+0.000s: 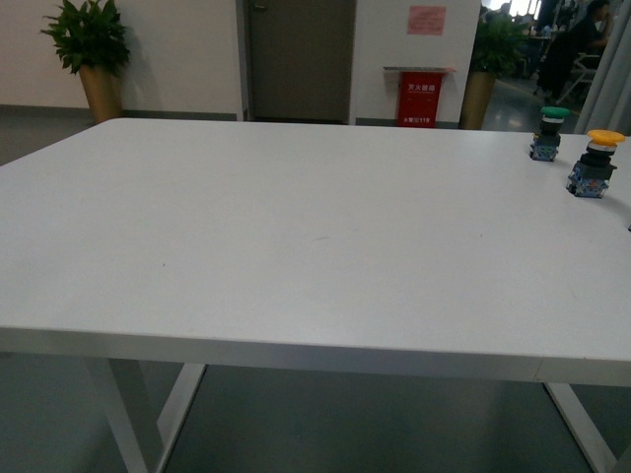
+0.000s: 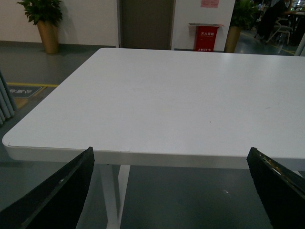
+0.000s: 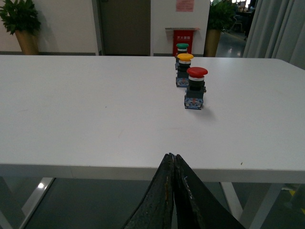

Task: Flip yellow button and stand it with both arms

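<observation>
The yellow button (image 1: 597, 163) stands upright on the white table (image 1: 296, 236), cap up, near the table's far right part in the front view. Its yellow cap sits over a black collar and a blue-black blocky body. Just behind it, slightly to the left and apart from it, a green button (image 1: 548, 133) stands upright in the same way. In the right wrist view the yellow button (image 3: 184, 69) stands between the green button (image 3: 182, 47) farther off and a red button (image 3: 196, 88) nearer the camera; the three form a short row, each upright, none plainly touching another.

Right gripper (image 3: 172, 160): the two dark fingers meet at their tips, clenched on nothing, held off the near edge of the table and well apart from the buttons.

Left gripper (image 2: 171, 157): the two dark fingers (image 2: 62, 191) sit spread wide at the picture's lower corners, released and empty, before the near edge of the table.

Background: a potted plant (image 1: 91, 54) by the wall, a grey door (image 1: 301, 59) and a red box (image 1: 421, 97).
</observation>
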